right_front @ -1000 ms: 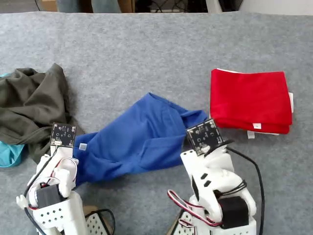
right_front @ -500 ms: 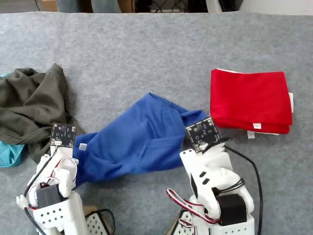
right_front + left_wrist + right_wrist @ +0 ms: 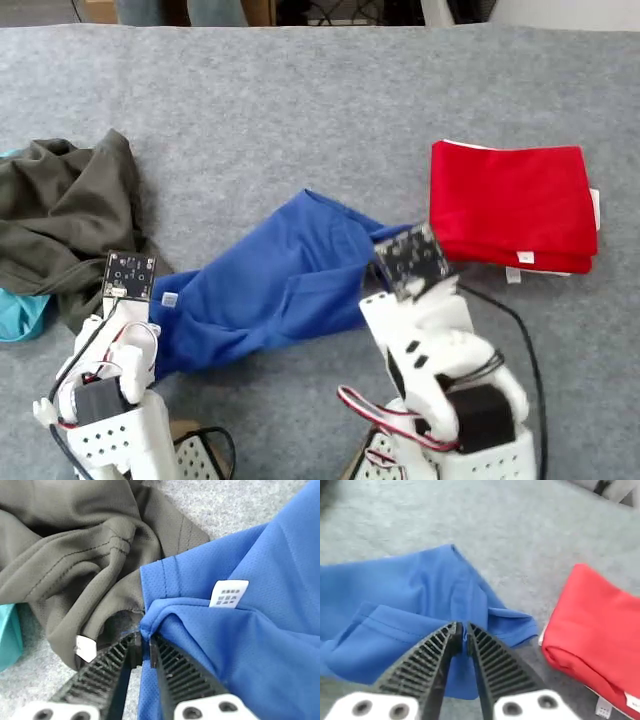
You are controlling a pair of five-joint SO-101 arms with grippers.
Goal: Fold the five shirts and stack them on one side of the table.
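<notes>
Left end effector, right end effector: each tight on a fold of rumpled blue mesh shirt.

Blue shirt tag, print illegible

Robotics workbench, grey felt-covered table, two desktop arms

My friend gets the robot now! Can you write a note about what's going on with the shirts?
Left gripper: shut on the blue shirt at its edge, next to the dark green shirt.
Right gripper: shut on the blue shirt's other end.
Blue shirt: unfolded, between the two arms.
Done: red shirt folded at the right, on a white cloth.
Left: fold the blue, the crumpled dark green and the teal shirt partly under it; stack them on the red.
</notes>
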